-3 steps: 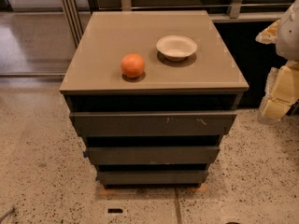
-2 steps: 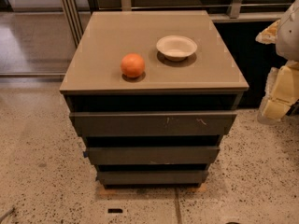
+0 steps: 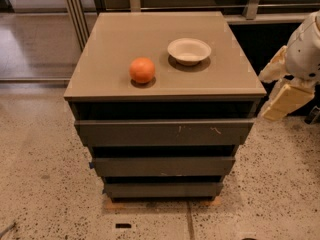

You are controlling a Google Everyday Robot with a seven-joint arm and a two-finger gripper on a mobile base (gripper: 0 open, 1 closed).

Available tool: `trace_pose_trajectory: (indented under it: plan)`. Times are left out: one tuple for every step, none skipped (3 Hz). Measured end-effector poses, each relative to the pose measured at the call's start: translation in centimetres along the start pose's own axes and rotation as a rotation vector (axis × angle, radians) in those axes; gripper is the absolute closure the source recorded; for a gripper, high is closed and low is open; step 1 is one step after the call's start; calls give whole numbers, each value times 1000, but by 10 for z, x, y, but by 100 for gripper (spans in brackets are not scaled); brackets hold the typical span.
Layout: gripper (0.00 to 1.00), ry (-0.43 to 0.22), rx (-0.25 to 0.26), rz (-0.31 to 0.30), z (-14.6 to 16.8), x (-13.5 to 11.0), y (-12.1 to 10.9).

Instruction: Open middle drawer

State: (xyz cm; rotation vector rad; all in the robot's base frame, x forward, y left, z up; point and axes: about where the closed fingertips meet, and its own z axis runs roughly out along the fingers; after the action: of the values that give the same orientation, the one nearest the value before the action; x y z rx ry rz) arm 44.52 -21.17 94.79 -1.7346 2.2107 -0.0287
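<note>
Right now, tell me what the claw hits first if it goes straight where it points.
The claw, right of the cabinet, points down and left; probably the right end of the top drawer first, though depth is unclear.

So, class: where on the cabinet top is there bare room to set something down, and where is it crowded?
Bare: the back-left stretch of the cabinet top behind the orange, and the front-right corner in front of the bowl. Crowded: the strip between orange and bowl. The gripper hangs right of the cabinet.
</note>
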Motion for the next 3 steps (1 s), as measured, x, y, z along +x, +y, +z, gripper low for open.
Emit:
trace_pose_trajectory:
  plan:
    - [65, -43, -64, 16, 44, 4, 6]
    - [88, -63, -112, 14, 71, 6, 14]
    - [100, -63, -113, 14, 72, 6, 14]
